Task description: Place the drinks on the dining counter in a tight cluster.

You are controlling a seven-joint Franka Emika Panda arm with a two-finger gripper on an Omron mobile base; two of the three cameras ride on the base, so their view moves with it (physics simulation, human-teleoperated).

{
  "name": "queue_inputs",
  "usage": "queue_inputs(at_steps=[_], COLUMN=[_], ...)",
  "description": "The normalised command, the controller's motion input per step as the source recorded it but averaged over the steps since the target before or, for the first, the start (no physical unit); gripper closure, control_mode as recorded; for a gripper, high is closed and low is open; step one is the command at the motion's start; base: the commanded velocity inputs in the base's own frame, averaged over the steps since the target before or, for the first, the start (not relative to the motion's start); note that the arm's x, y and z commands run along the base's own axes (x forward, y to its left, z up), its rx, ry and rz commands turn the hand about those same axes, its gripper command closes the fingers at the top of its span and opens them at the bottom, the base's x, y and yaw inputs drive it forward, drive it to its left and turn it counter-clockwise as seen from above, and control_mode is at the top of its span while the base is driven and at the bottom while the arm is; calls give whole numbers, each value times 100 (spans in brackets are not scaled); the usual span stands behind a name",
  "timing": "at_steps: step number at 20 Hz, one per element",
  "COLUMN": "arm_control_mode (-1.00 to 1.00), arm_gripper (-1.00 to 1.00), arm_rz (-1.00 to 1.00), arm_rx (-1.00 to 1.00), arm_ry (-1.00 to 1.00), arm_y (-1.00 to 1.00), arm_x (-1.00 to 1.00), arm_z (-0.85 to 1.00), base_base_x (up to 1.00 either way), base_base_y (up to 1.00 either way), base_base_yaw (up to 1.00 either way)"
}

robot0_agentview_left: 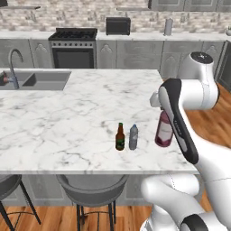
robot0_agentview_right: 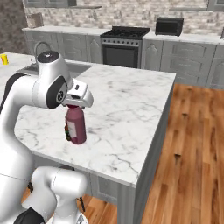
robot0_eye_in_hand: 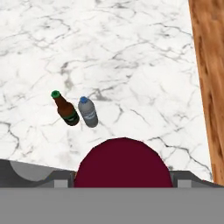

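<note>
Wide dark red bottle held over the marble island

Our two-finger gripper (robot0_agentview_right: 75, 105) has its jaws spread wide around the top of the wide dark red bottle with pale label (robot0_agentview_left: 164, 130), near the front edge of the white grey-veined marble island top (robot0_agentview_left: 67, 117); the slim dark brown beer bottle (robot0_agentview_left: 120, 137) and small grey-blue bottle (robot0_agentview_left: 133, 137) stand side by side just beside it.

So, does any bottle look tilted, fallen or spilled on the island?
Nothing is spilled or fallen. The beer bottle and the grey-blue bottle stand upright, side by side. The dark red bottle leans slightly, apart from them to the right, with the gripper at its neck.
</note>
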Motion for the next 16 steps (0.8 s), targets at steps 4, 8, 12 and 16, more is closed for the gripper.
queue_inputs(at_steps=[4, 8, 12, 16], arm_control_mode=[-100, -100, -100, -100], arm_gripper=[100, 100, 100, 100], arm_rz=[5, 33, 32, 30], arm_rx=[0, 0, -5, -13], arm_ry=[0, 0, 7, 12], arm_y=[0, 0, 0, -6], arm_x=[13, 63, 47, 6], arm_z=[-1, 0, -1, -14], base_base_x=[13, 0, 0, 0], base_base_y=[0, 0, 0, 0], base_base_yaw=[2, 0, 0, 0])
